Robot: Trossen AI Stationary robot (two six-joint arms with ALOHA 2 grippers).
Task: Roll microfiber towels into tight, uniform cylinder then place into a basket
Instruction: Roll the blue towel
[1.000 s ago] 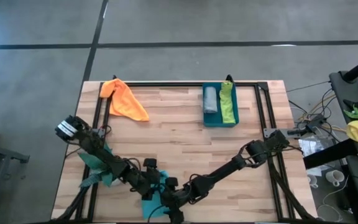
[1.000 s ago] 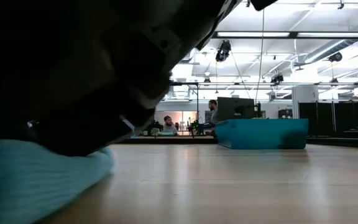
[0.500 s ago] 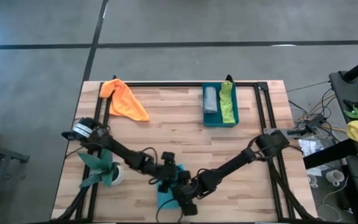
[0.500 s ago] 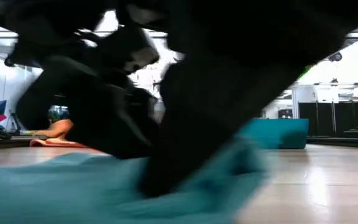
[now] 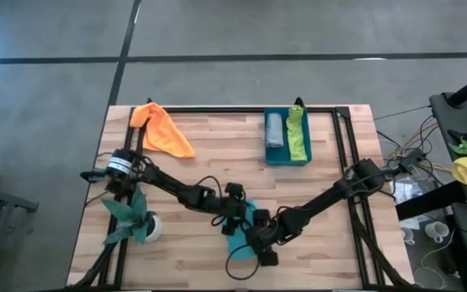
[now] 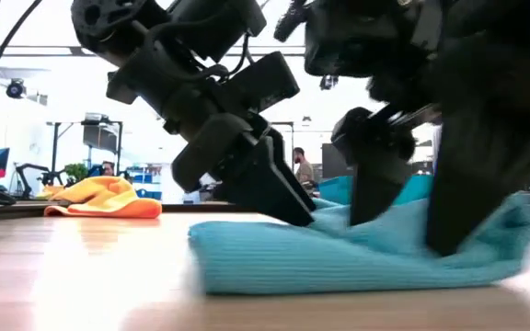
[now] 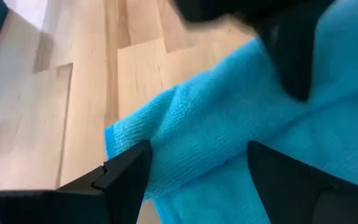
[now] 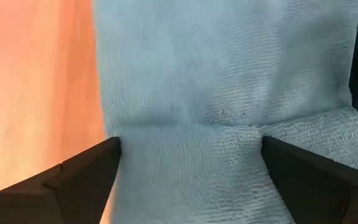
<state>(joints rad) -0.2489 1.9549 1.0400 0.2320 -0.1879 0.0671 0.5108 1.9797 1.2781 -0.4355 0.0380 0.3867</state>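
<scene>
From above, the wooden surface [image 5: 217, 146] fills the middle of the frame. The turquoise towel [image 5: 242, 235] lies low and centre, with both arms meeting over it. The left pincer [image 5: 235, 217] comes in from the left onto the towel's upper-left part; the right pincer [image 5: 264, 243] comes from the right onto its lower-right part. The orange towel [image 5: 162, 130] lies crumpled at upper left. The basket [image 5: 287, 158] sits upper right of centre, holding the grey towel [image 5: 275, 130] rolled on its left side and the lime green towel [image 5: 298, 134] on its right. A plant in a white pot [image 5: 136, 223] stands at lower left.

At surface height, the turquoise towel [image 6: 357, 257] spreads across the lower middle and right. The left pincer [image 6: 265, 184] slants down onto it from upper left, and the right pincer [image 6: 412, 184] stands on it at right, its two fingers wide apart and pressing into the cloth. The orange towel [image 6: 104, 198] sits far back at left.

In the left wrist view, the turquoise towel [image 7: 229, 137] bunches between two dark fingers [image 7: 126, 174] that stand apart, the cloth running between them.

In the right wrist view, the turquoise towel [image 8: 229, 93] fills the middle and right of the frame, with the fingers [image 8: 86, 171] spread wide and resting on it.
</scene>
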